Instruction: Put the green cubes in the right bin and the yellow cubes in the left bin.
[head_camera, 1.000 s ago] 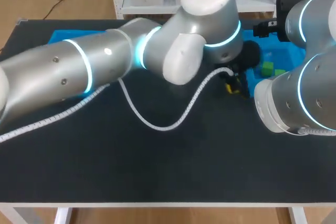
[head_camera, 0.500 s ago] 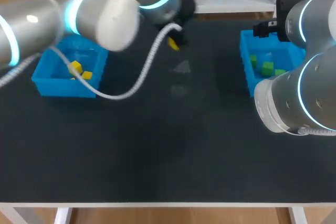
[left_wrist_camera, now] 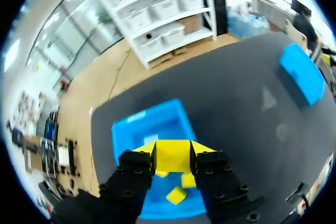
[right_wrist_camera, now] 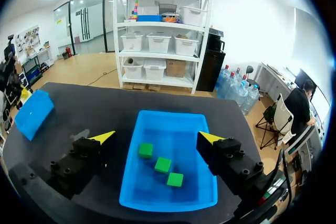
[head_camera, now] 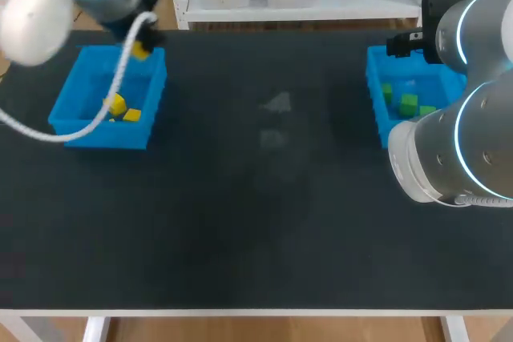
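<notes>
My left gripper (left_wrist_camera: pixel 172 149) is shut on a yellow cube (left_wrist_camera: pixel 172 158) and hangs above the left blue bin (left_wrist_camera: pixel 152 125). In the head view that gripper (head_camera: pixel 142 46) is over the back right corner of the left bin (head_camera: pixel 108 135). Yellow cubes (head_camera: pixel 117 104) (head_camera: pixel 132 115) lie inside this bin. My right gripper (right_wrist_camera: pixel 156 139) stands open above the right blue bin (right_wrist_camera: pixel 169 115), with nothing between its fingers. Three green cubes (right_wrist_camera: pixel 146 150) (right_wrist_camera: pixel 163 164) (right_wrist_camera: pixel 175 180) rest in the right bin (head_camera: pixel 377 114).
A faint pale smudge (head_camera: pixel 277 102) marks the dark tabletop between the bins. My right arm's large joints (head_camera: pixel 449 158) stand over the table's right side, in front of the right bin.
My left arm has swung from beside the right bin across the table to the left bin, carrying the yellow cube. The right arm has stayed still.
</notes>
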